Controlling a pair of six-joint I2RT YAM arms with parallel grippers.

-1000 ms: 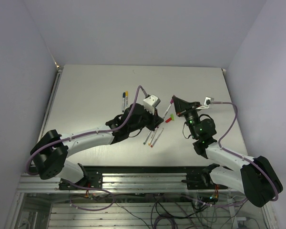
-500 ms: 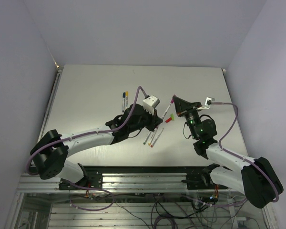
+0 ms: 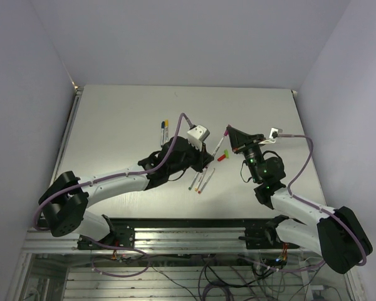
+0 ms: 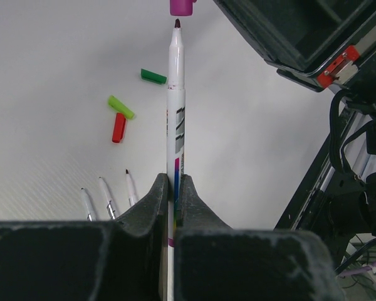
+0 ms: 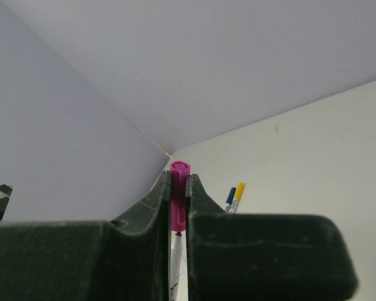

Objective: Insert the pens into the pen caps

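At frame centre, the left fingers [image 4: 144,207] pinch a purple-tipped pen [image 4: 176,113]; its tip sits just below the magenta cap [image 4: 182,6], which the right fingers [image 5: 151,204] clamp, above the worktop [image 4: 62,50].

Table [image 4: 62,50]: matt off-white, smooth; faint fine grain close to cam in left wrist view.
Pen [image 4: 176,113]: glossy white plastic barrel w/ printed colour bands; tip dull, dark.
Magenta cap [image 5: 179,202]: smooth plastic, semi-gloss.
Green cap [image 4: 153,76], lime cap [image 4: 121,107], red cap [image 4: 118,127]: smooth plastic, slight sheen.
Left gripper [image 4: 173,180] and right gripper [image 5: 178,176]: fingers black, matt, finely grainy, prob. plastic.
Left arm shell [image 3: 113,180]: white, glossy plastic.
Cable [image 3: 311,150]: purple, smooth sheath.
Frame rail [image 3: 175,233]: bare metal, satin.
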